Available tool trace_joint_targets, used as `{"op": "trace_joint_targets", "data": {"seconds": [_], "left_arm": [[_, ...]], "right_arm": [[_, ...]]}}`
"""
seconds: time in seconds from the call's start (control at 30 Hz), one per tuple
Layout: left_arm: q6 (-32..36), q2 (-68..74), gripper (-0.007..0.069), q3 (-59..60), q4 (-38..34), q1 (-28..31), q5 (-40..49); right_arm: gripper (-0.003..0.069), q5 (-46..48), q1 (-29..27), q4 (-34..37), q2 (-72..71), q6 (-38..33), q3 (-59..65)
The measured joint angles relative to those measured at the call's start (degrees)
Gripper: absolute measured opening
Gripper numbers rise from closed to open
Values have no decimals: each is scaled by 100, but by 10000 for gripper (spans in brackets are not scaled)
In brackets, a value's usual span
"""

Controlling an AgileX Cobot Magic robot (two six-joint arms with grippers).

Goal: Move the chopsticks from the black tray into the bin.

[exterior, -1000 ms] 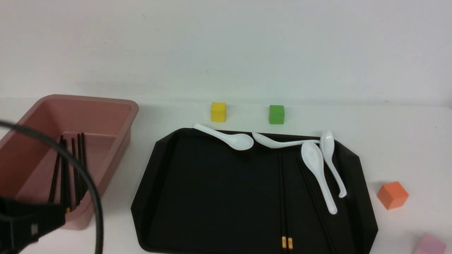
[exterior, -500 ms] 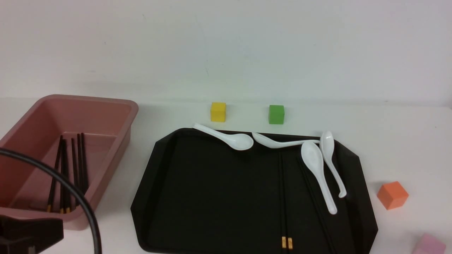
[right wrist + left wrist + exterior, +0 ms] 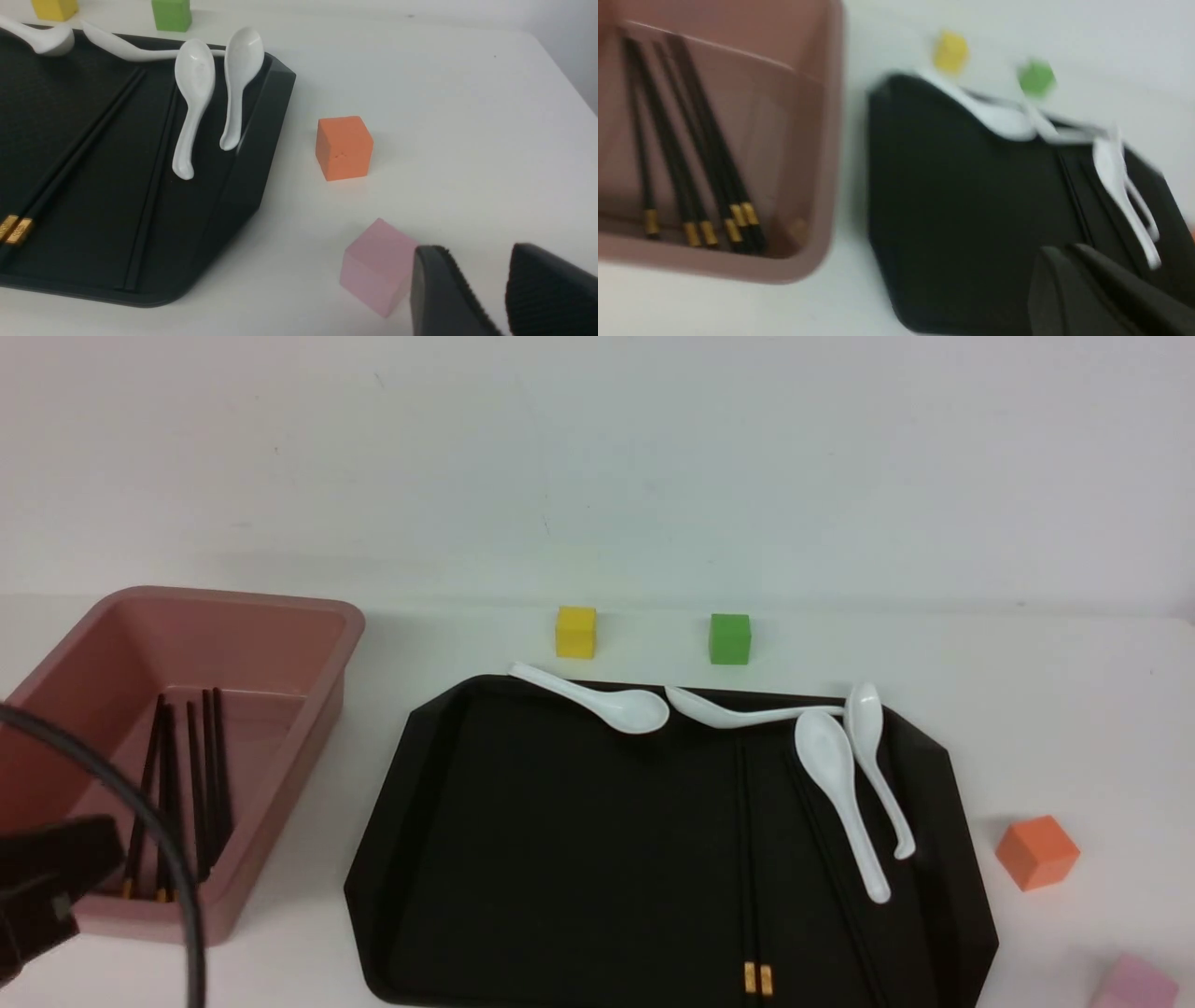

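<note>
The left gripper (image 3: 42, 882), at lower left before the bin (image 3: 308, 616), appeared closed and empty; the right gripper (image 3: 486, 289) stood open.

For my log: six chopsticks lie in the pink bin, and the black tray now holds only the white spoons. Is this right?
Not quite. The black tray holds the white spoons and also chopsticks, seen in the front and right wrist views. Six chopsticks do lie in the pink bin.

We find no legible text, label, brand, number or sign in any view; the flat matte black octagonal tray (image 3: 560, 859) and the deep dusty-pink plastic bin (image 3: 308, 709) are unmarked.
</note>
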Motion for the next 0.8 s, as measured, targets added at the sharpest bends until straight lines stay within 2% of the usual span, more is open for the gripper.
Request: {"op": "trace_joint_targets", "data": {"seconds": [0.2, 0.23, 0.27, 0.37, 0.5, 0.8], "left_arm": [[-1608, -1074, -10, 1208, 1525, -446, -908], [-2233, -1374, -10, 1636, 2164, -582, -1169], [-2601, -1575, -9, 1894, 2513, -652, -1311], [-3330, -2084, -8, 2509, 3161, -762, -1604], [-3619, -2708, -1, 2913, 3327, -783, -1528], [-3637, -3041, 5, 2936, 3611, -783, -858]], "right_arm": [[240, 0, 0, 0, 0, 0, 0], [240, 0, 0, 0, 0, 0, 0], [240, 0, 0, 0, 0, 0, 0], [240, 0, 0, 0, 0, 0, 0], [240, 0, 0, 0, 0, 0, 0], [240, 0, 0, 0, 0, 0, 0]]}}
